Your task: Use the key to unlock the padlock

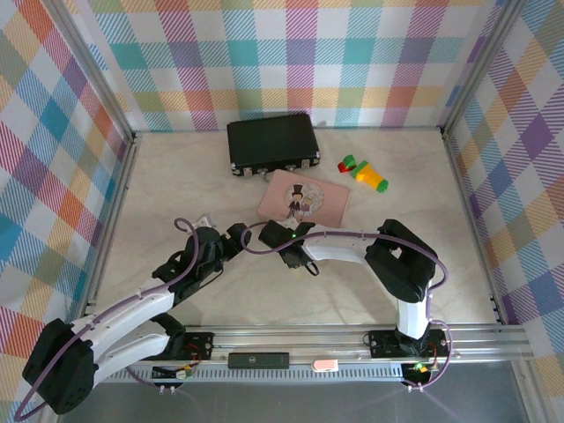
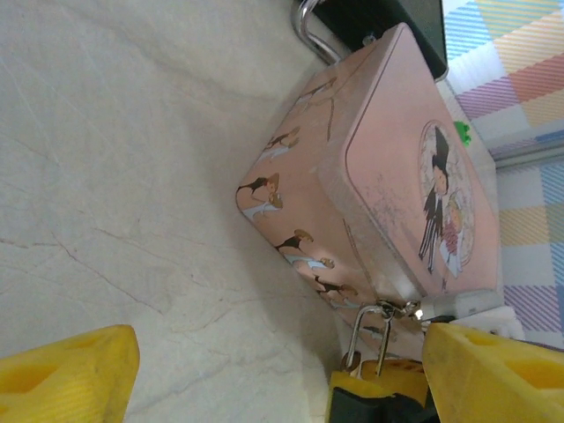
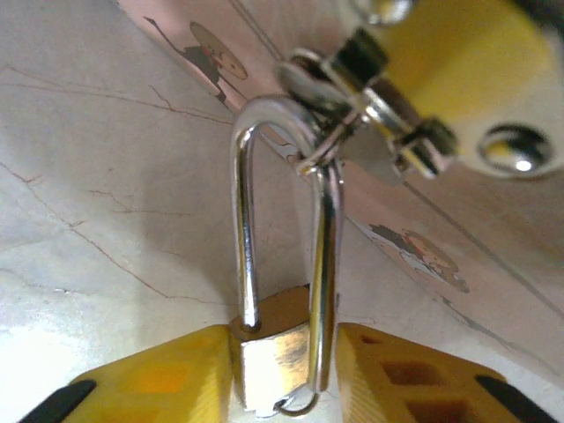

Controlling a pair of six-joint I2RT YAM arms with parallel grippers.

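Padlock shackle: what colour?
The padlock shackle is shiny silver; best seen in the right wrist view.

Robot test bench, lab-type setting. Pale marble-look table (image 1: 176,176) is boxed in on three sides by bright checked panels (image 1: 291,53) hung on metal posts (image 1: 88,70). A metal rail (image 1: 291,337) along the near edge carries the left arm (image 1: 132,310) and right arm (image 1: 339,253).

No lettering, brand or number is legible anywhere; the pink rectangular metal tin (image 1: 328,201) bears a wordless drawn figure.
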